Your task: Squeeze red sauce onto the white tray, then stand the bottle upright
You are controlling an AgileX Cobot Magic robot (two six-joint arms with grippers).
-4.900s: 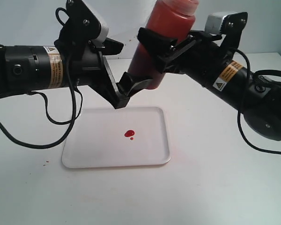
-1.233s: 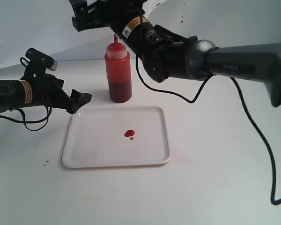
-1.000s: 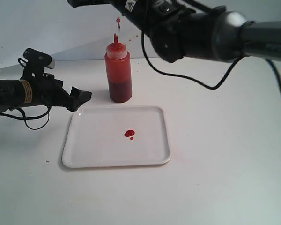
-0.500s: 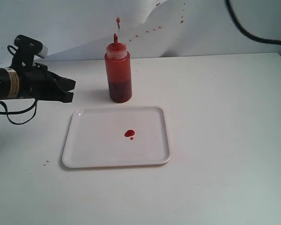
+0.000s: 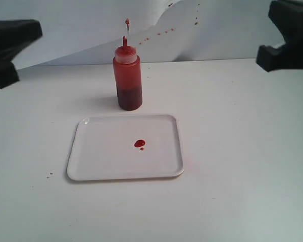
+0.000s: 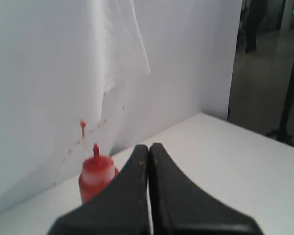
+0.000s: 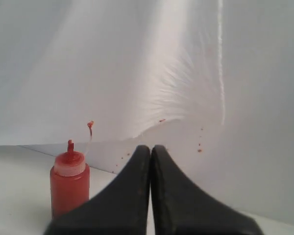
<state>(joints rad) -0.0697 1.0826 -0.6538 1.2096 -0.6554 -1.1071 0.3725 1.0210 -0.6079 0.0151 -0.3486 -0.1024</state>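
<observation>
Exterior view: bottle (image 5: 127, 80) standing free

Wrist views: L pincer (image 6: 148, 147) & R pincer (image 7: 151, 148) both closed on nothing. Bottle upright on bench (image 5: 232, 151), well beyond their tips. Blob of red sauce (image 5: 139, 143) on white tray (image 5: 106, 151).

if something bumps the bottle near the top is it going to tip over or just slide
The bottle stands tall and narrow on the table, so a push near the cap would likely tip it, not slide it. Its darker fill seems to sit low, which may steady it a little. The translucent plastic wall probably gives when squeezed.
</observation>
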